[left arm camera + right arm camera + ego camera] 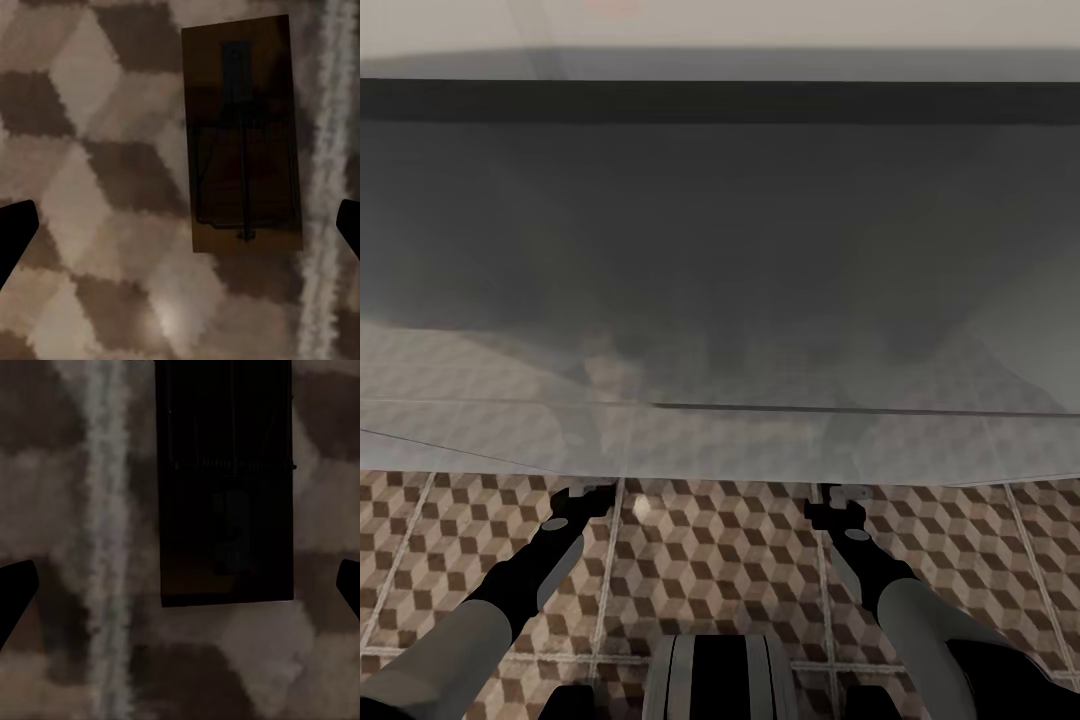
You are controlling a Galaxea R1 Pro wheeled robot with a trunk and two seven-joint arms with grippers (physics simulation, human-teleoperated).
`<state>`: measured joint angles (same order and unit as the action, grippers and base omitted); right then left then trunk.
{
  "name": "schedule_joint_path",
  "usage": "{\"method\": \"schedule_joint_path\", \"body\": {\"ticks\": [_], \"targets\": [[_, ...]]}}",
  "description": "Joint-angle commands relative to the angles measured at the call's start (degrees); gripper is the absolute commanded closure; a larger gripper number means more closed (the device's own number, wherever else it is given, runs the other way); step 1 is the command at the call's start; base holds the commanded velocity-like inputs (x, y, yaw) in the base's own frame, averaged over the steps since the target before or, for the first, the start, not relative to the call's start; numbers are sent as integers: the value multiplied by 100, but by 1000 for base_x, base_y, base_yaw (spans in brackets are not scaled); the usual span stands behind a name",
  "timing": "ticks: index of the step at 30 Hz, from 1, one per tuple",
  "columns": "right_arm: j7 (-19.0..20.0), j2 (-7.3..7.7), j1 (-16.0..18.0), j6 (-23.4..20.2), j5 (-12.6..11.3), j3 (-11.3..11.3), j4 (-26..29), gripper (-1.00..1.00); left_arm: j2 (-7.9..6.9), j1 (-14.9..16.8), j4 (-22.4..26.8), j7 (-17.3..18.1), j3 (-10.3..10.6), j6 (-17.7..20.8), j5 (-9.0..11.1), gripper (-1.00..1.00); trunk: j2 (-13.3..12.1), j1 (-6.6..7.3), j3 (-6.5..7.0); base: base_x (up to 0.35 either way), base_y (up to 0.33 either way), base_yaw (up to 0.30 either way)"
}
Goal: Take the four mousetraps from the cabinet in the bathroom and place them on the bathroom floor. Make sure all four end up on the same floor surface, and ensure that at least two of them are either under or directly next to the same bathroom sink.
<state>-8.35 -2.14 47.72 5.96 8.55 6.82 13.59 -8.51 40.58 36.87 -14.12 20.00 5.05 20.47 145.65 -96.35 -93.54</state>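
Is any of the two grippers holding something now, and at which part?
Nothing is held. Both grippers are open: one mousetrap lies flat on the bathroom floor under the left, another mousetrap under the right.

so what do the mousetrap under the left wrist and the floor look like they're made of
The mousetrap looks like a flat dark-brown wooden board with a matte finish, carrying thin dark lines that read as a wire frame, probably metal. The bathroom floor looks like ceramic tile printed with brown, beige and grey cubes, with a pale grout line; a soft bright patch suggests a slight sheen.
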Motion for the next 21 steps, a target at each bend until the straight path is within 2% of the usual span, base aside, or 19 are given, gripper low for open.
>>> {"method": "schedule_joint_path", "body": {"ticks": [1, 21], "targets": [[-9, -5, 3, 19, 59, 48, -6, -100, -10, 3, 13, -56, 48, 23, 48, -100, 1, 1, -3, 0, 0, 0], [-9, -5, 1, 19, 59, 48, -6, -100, -1, 3, 13, -56, 52, 18, 47, -100, 1, 1, -3, 0, 0, 0]]}}
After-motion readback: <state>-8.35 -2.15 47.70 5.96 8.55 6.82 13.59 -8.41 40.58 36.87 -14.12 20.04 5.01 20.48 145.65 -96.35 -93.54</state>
